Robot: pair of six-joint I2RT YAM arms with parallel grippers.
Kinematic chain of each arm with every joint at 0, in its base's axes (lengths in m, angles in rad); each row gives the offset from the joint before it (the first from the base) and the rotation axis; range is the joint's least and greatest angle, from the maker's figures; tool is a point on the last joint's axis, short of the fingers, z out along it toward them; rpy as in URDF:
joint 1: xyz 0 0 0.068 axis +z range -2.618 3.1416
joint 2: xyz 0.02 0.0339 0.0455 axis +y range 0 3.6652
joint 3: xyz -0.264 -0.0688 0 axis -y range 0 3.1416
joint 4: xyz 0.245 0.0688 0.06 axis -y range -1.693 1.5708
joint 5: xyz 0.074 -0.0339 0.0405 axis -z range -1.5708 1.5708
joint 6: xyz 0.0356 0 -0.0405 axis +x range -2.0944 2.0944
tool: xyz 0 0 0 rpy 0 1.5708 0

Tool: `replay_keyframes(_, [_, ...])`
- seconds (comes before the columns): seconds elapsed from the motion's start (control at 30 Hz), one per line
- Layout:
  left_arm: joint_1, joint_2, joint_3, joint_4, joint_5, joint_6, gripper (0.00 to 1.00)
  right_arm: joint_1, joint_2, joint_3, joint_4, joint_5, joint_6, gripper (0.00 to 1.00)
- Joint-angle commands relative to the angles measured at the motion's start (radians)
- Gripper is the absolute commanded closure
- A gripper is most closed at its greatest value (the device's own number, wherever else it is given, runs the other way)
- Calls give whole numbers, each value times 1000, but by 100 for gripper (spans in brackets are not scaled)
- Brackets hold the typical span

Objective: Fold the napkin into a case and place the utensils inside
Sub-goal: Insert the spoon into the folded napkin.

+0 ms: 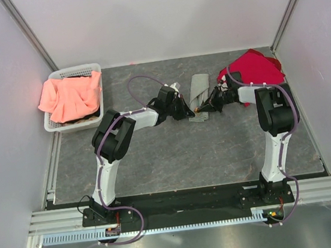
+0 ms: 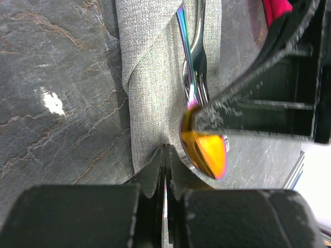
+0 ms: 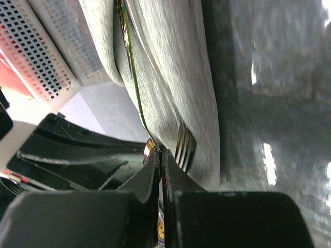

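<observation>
Grey-green woven cloth napkin, folded with diagonal flap, flat on dark veined worktop, centre to 12 o'clock. Silver metal fork and iridescent metal spoon on it, orange-brown bowl toward 6. Left tool at 6 o'clock, fingers together, tips at napkin's near edge. Black right tool reaching in from 2 o'clock, tip on spoon bowl.

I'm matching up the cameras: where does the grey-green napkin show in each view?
Top external: napkin at centre back.
Left wrist: napkin from top centre down to mid-frame.
Right wrist: napkin from top centre downwards.
Shared landmark: dark marbled table.
</observation>
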Motion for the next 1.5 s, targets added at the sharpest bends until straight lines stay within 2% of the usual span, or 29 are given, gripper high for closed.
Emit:
replay_keyframes(0.0, [-2,19,25,-4,-5,39,98,-4,38,92,-1,18,0,100])
replay_keyframes(0.33, [-2,21,26,-1,6,46,98,-2,92,151,-31,50,-28,100])
replay_keyframes(0.5, [-2,16,28,0,6,46,98,-4,103,165,-34,63,-34,96])
replay_keyframes(0.63, [-2,11,28,3,10,43,98,-2,95,169,-53,78,-42,81])
replay_keyframes(0.9, [-2,-15,23,16,20,24,98,1,20,165,-111,113,-55,66])
replay_keyframes(0.93, [-2,-19,20,17,21,21,98,2,15,165,-119,115,-62,54])
replay_keyframes(0.97, [-2,-24,20,17,24,20,98,1,3,165,-123,115,-65,5])
replay_keyframes(1.0, [-2,-31,19,16,30,18,98,2,-5,165,-132,127,-72,2])
replay_keyframes(1.33, [-2,-212,-75,-9,43,-10,92,14,-153,183,-302,196,-146,2])
replay_keyframes(1.47, [-10,-300,-150,-3,72,-40,88,16,-266,174,-424,311,-250,2])
